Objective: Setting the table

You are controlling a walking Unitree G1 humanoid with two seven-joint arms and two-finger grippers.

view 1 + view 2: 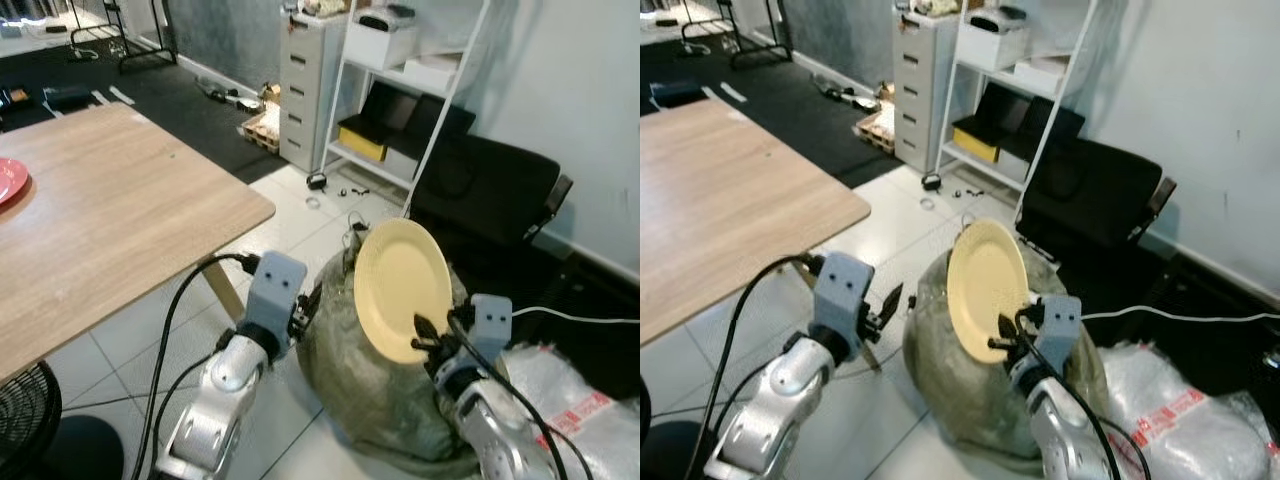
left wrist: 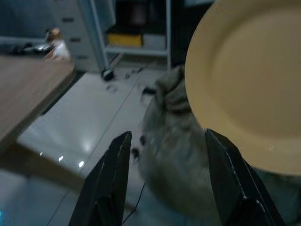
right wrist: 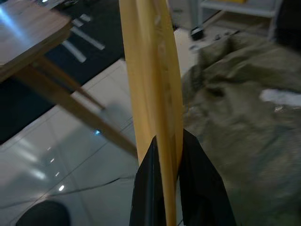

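The right claw (image 1: 432,338) is low and close, at the end of the silver right arm, and its two black fingers (image 3: 149,188) are pinched tight on the bottom edge of a round pale yellow plate (image 1: 402,288). The plate stands up on its edge in the air, with its hollow face turned toward the left arm. It is held above a big lumpy grey-green sack (image 1: 365,375) that sits on the white tiled floor (image 1: 300,225). The left claw (image 1: 882,311) is just beside the sack, and its black fingers (image 2: 109,181) are spread apart with nothing between them. To the robot's left is the light wooden desk (image 1: 120,225), well apart from the yellow plate. A flat red plate (image 1: 8,180) lies on the desk at its far left side. Behind the sack are a black chair (image 1: 490,195), a white metal shelf (image 1: 400,90) with boxes on it, and a grey chest of drawers (image 1: 305,90).
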